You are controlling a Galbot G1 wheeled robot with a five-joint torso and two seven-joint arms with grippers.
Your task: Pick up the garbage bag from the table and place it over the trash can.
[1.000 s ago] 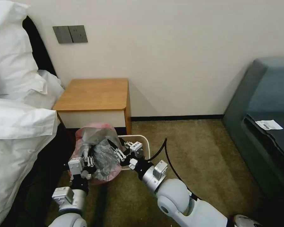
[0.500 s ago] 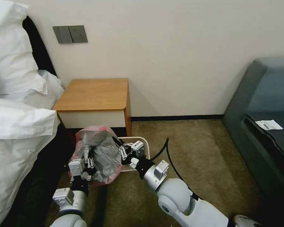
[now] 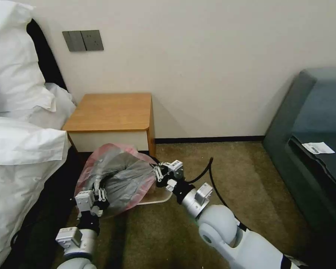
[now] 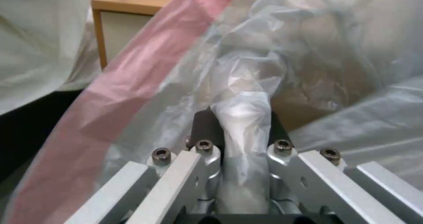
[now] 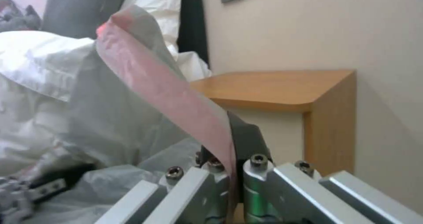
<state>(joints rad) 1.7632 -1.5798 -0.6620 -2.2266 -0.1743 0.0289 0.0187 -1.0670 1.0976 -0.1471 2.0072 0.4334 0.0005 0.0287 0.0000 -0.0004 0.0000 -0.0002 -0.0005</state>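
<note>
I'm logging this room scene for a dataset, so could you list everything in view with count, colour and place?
garbage bag: one, grey with a pink rim, stretched between both hands above the trash can
trash can: one, cream rim, on the carpet under the bag
table: one, orange-brown top, against the wall
bedding: white, at left
wall switches: two, grey
sofa: one, dark, at right
paper slip: one, white, on the sofa
left hand: shut on bag
right hand: shut on rim

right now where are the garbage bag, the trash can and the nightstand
garbage bag (image 3: 125, 179), head view, grey crinkled middle
trash can (image 3: 161, 200), head view, cream rim showing under the bag
nightstand (image 3: 110, 110), head view, wooden top
</note>
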